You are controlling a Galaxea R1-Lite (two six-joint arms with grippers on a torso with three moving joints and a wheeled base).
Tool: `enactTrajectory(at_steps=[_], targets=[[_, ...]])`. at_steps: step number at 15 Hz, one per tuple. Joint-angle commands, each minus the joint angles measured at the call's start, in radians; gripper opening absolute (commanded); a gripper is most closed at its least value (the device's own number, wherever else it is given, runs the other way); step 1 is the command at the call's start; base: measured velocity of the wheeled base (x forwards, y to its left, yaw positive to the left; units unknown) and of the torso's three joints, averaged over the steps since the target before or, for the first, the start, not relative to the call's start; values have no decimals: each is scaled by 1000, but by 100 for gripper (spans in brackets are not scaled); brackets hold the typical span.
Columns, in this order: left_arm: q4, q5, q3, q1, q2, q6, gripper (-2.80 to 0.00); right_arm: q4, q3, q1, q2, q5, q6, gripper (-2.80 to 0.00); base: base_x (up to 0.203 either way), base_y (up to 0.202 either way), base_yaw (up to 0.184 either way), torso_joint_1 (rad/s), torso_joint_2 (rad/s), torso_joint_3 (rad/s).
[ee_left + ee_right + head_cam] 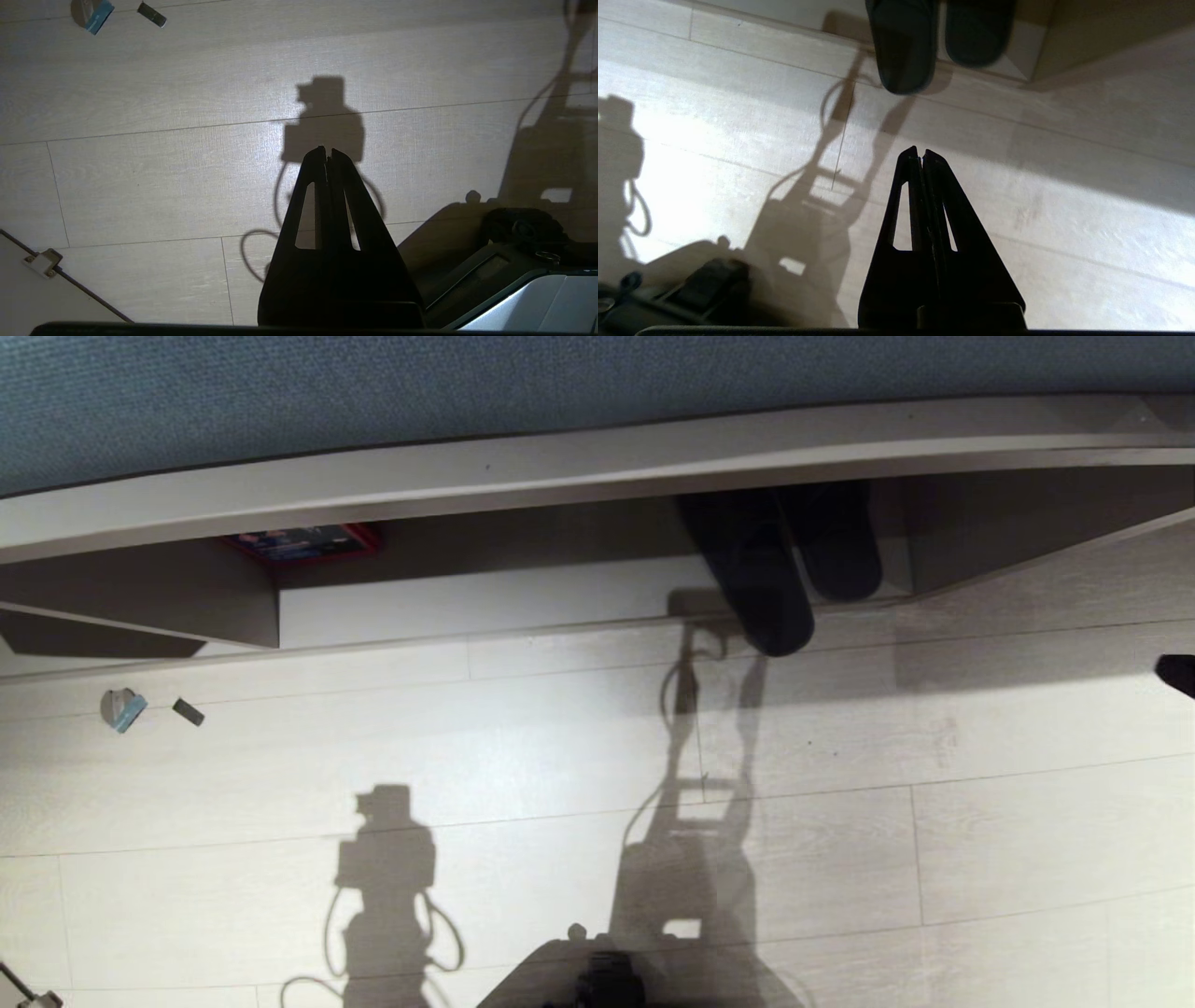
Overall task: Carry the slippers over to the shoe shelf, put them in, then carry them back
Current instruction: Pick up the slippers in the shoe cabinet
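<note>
With slippers (784,569) lying side by side in the shoe shelf (579,597), heels overhanging its near edge: right gripper (921,156), jaws closed and empty, should open before reaching for them; left gripper (328,151) likewise closed, idle

The left gripper (328,151) and right gripper (920,153) each showed two black tapered fingers pierced by long slots. Beside them sat the robot's base (523,298), a dark housing with a pale grey panel and a small metal ring.
</note>
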Motion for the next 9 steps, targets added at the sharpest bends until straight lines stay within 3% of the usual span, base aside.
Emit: enactTrajectory(at_steps=[1,6,9], targets=[[0,0,8,0,-1,0,-280,196,-73,0,-177,-13,45,-280,0,0,0,0,0,0],[0,0,8,1,-1,0,-280,297,-111,-20,-329,-188,77,-280,0,0,0,0,0,0],[-1,0,8,0,-1,0,-280,298,-108,-153,-355,-188,79,-280,0,0,0,0,0,0]])
